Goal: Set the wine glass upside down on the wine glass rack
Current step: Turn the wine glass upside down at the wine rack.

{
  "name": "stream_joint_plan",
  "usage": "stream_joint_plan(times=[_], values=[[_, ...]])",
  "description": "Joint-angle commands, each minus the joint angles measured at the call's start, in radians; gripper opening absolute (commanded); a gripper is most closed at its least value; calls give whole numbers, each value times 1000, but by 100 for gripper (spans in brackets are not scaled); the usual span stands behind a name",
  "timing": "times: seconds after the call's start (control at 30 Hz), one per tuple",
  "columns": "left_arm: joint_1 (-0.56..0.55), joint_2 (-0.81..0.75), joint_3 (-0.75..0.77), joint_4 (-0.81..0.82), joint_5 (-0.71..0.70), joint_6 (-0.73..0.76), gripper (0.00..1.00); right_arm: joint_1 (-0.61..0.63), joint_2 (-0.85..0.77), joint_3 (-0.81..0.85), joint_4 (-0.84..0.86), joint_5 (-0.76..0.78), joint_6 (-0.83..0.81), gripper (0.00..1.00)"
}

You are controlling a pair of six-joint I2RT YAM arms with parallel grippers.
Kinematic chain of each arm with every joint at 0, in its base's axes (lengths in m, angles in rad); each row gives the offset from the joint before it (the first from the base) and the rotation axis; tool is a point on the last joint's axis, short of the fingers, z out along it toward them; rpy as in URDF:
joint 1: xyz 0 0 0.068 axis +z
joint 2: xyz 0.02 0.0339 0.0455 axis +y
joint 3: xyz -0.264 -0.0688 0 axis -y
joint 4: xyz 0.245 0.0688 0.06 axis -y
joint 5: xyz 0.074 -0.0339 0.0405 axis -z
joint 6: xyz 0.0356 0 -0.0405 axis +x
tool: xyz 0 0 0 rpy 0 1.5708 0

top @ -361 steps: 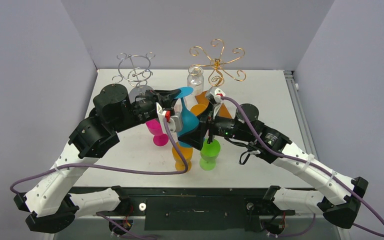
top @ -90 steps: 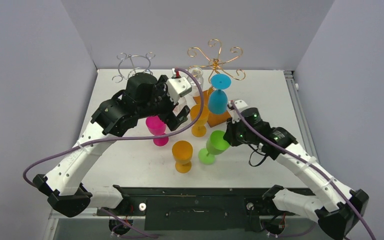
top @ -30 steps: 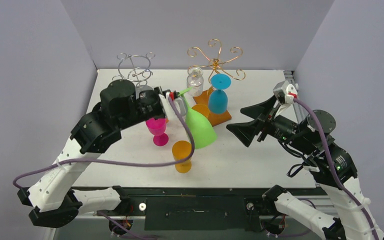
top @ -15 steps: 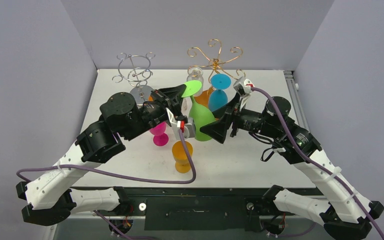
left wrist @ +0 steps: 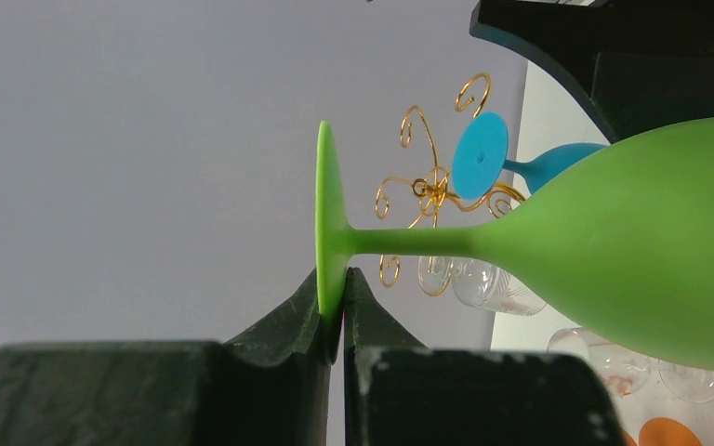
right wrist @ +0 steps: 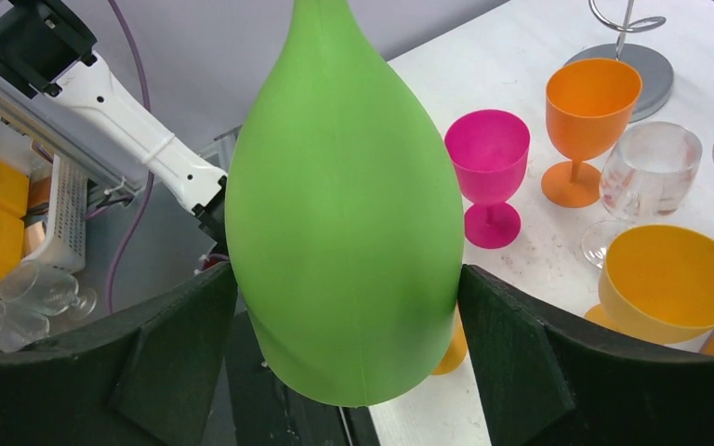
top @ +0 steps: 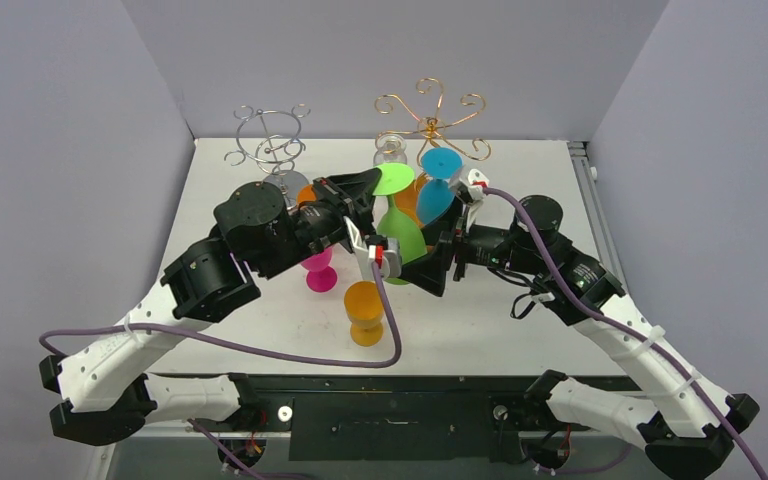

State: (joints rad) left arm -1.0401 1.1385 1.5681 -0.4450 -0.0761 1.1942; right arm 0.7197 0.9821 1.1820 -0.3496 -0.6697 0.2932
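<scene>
The left claw (left wrist: 333, 297) pinches the green glass (top: 400, 235) by its foot, aloft over the worktop (top: 260, 320). The right claw (right wrist: 344, 297), well away a second ago, now straddles the bowl, jaws wide. It looks like a handover before the gold rack (top: 432, 125).

Green plastic wine glass (top: 402, 235) is inverted and tilted above mid-bench, foot up and far, bowl down and near. Left fingers (top: 358, 186) are pinched on the foot's left rim. Right fingers (top: 432, 268) stand spread wide at the bowl's near-right side; contact not discernible.

Gold wire rack (top: 432, 125) is far, right of centre. A blue wine glass (top: 434, 200) is inverted at it, foot up, just right of the green foot. Silver wire rack (top: 270, 140) is far left.

On the white bench (top: 520, 180), a pink goblet (top: 312, 272) is partly under the left arm. An orange goblet (top: 364, 308) is near centre, upright.
</scene>
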Motion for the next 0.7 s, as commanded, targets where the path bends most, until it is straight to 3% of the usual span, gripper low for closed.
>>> stream_joint_plan(times=[0.0,0.2,0.37,0.4,0.57,0.67], values=[[-14,14,59,77,-4,-5,0,2,-14,-5,110,-82,-26,81],[-14,25,62,113,-10,-23,1,-5,-34,-44,157,-71,-30,74],[-14,20,30,171,-39,-41,78,-54,-67,-55,187,-7,-37,69],[-14,16,22,191,-43,-45,85,-72,-72,-55,188,9,-37,68],[-15,18,42,197,-79,-82,98,-177,-96,-56,170,131,-67,64],[-14,22,64,181,-108,-122,96,-266,-114,-55,156,272,-96,65]])
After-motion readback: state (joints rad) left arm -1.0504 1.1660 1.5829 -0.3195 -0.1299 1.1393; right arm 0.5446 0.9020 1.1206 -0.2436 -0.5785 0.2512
